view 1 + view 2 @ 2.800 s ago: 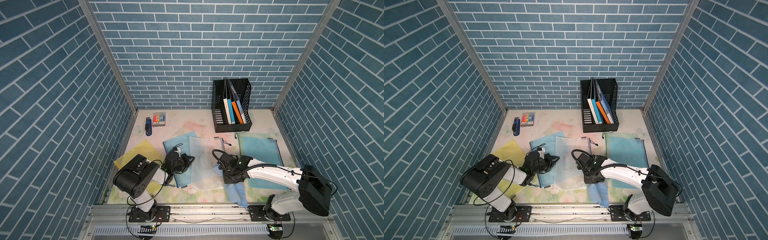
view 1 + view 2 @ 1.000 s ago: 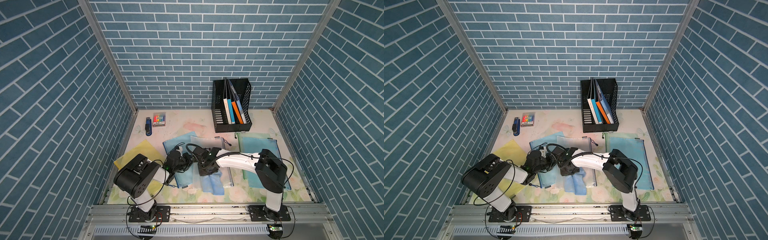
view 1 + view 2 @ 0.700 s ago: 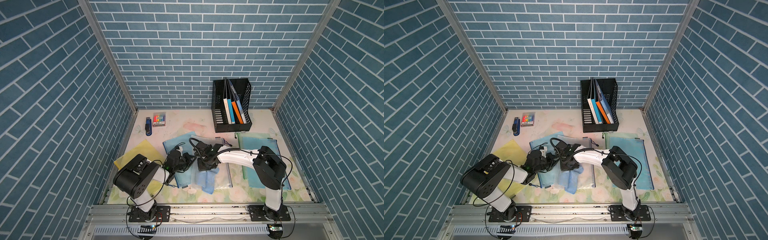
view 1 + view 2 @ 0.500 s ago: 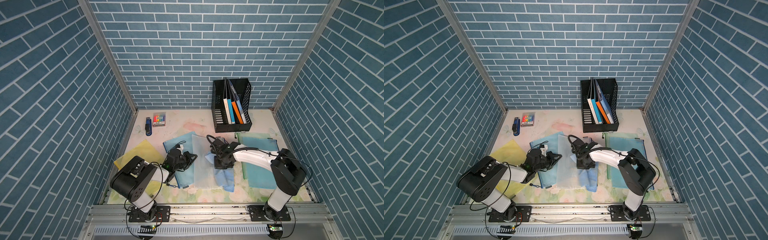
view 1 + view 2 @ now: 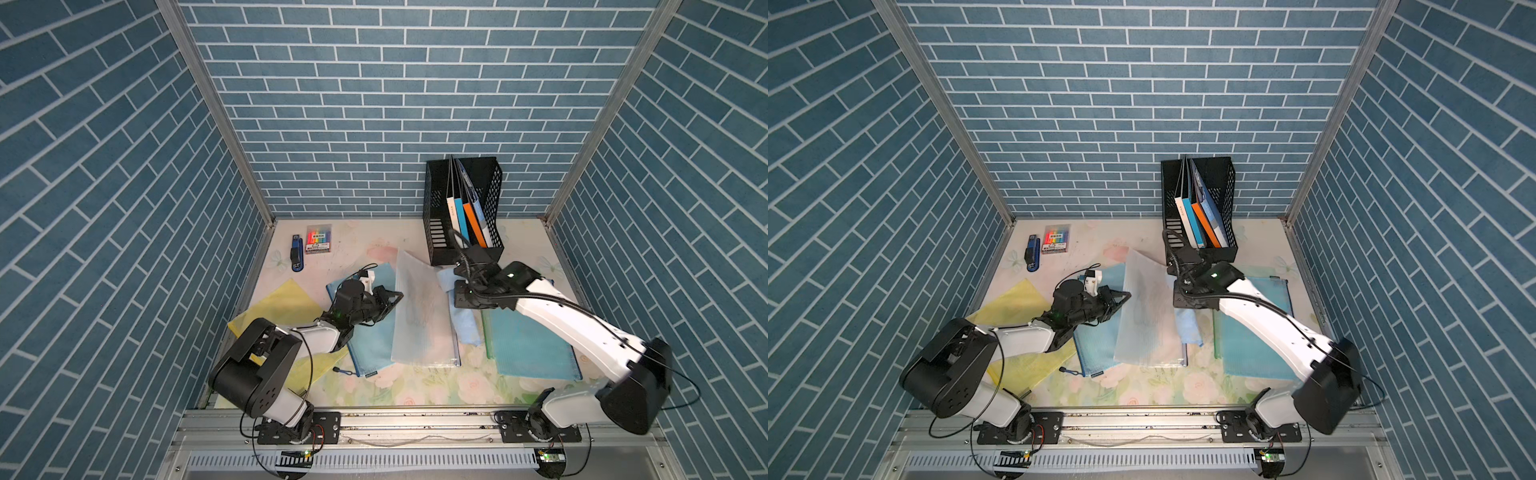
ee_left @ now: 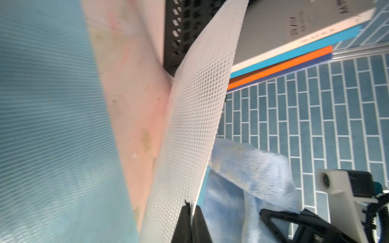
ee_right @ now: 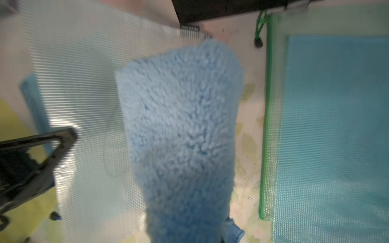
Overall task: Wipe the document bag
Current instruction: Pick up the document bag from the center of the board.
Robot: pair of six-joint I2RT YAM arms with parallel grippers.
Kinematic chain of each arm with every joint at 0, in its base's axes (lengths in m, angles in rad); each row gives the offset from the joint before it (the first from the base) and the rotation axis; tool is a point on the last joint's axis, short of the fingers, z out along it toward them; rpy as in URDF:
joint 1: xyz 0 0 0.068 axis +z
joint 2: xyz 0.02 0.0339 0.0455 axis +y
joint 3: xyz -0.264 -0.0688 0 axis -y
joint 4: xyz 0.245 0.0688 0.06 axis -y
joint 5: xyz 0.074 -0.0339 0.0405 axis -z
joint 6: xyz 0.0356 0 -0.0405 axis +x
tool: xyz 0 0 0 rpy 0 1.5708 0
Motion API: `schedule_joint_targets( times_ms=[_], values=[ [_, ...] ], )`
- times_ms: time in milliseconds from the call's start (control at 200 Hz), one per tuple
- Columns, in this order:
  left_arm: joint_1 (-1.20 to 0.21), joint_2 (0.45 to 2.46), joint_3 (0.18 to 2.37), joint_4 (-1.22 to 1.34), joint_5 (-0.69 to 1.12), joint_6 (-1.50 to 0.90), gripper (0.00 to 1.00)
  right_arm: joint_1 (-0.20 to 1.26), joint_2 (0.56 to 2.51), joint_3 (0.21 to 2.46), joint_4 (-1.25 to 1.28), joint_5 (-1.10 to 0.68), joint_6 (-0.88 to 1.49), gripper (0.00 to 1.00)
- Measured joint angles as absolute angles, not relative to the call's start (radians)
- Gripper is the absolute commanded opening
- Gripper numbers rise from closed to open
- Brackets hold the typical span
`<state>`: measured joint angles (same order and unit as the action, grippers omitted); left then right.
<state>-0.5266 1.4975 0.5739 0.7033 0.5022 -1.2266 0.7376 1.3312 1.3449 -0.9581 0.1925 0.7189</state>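
In both top views the white mesh document bag (image 5: 422,324) (image 5: 1148,324) lies between a blue bag (image 5: 365,345) and a green bag (image 5: 528,345). The left gripper (image 5: 392,297) lifts one side edge, probably to pick the bag up and carry it to the right. The right gripper (image 5: 457,296) lifts a blue cloth (image 5: 465,328) at the opposite edge. In the left wrist view, the fingers (image 6: 183,223) are pressed together, pinching the mesh edge. In the right wrist view, the cloth hangs from the clamped right jaws, hiding them, and overlaps the bag.
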Motion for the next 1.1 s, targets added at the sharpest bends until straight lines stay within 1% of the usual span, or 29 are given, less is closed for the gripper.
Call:
schedule_joint_targets(
  times_ms=[135,275,415,590,715,965,1100],
  values=[
    [-0.579,1.464,0.71,0.625,0.511,-1.184,0.0,0.718,1.182,1.422,-1.087,0.278,0.717,0.0],
    [-0.644,1.467,0.823,0.57,0.519,-1.156,0.0,0.708,1.066,1.46,-1.234,0.368,0.724,0.0],
    [-0.71,1.502,0.911,0.545,0.523,-1.148,0.0,0.706,1.011,1.533,-1.352,0.435,0.729,0.0],
    [-0.789,1.583,1.035,0.521,0.526,-1.148,0.0,0.706,0.99,1.592,-1.416,0.477,0.73,0.0],
    [-0.848,1.664,1.16,0.53,0.528,-1.169,0.0,0.706,0.976,1.598,-1.436,0.494,0.736,0.0],
    [-0.949,1.906,1.473,0.572,0.545,-1.235,0.0,0.706,0.958,1.625,-1.449,0.521,0.736,0.0],
    [-0.984,2.081,1.67,0.62,0.556,-1.293,0.0,0.706,0.929,1.649,-1.458,0.55,0.736,0.0]
  ],
)
